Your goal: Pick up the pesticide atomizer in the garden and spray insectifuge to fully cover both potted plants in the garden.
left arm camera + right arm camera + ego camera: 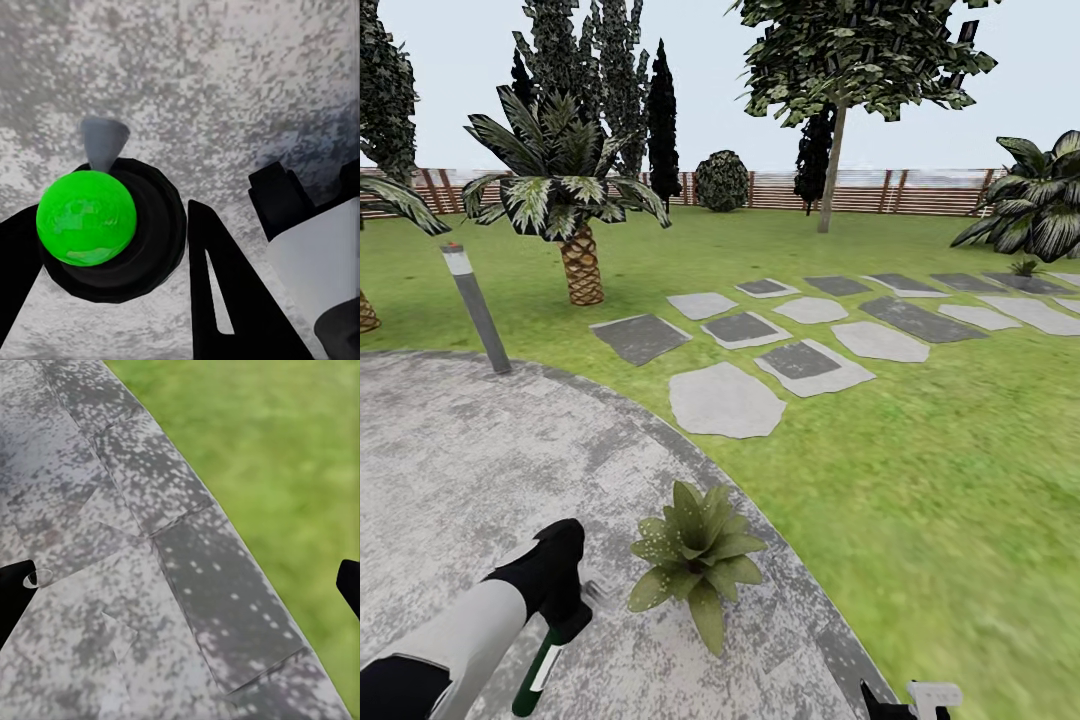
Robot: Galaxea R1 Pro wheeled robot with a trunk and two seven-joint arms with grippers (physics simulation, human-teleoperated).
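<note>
The spray bottle (542, 665) is clamped in the left gripper (560, 618) above the paved patio (450, 470), its pale nozzle directed toward a potted plant (695, 560) standing just beside it, near the patio's curved edge. The right gripper (180, 592) is held with fingers wide apart over that edge, where paving meets lawn (920, 470). A second small plant (1024, 267) is seen far off among the stepping stones (725, 400).

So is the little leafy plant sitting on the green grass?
No, the potted plant stands on the grey paved patio, near its curved edge, with the lawn beginning further out.
</note>
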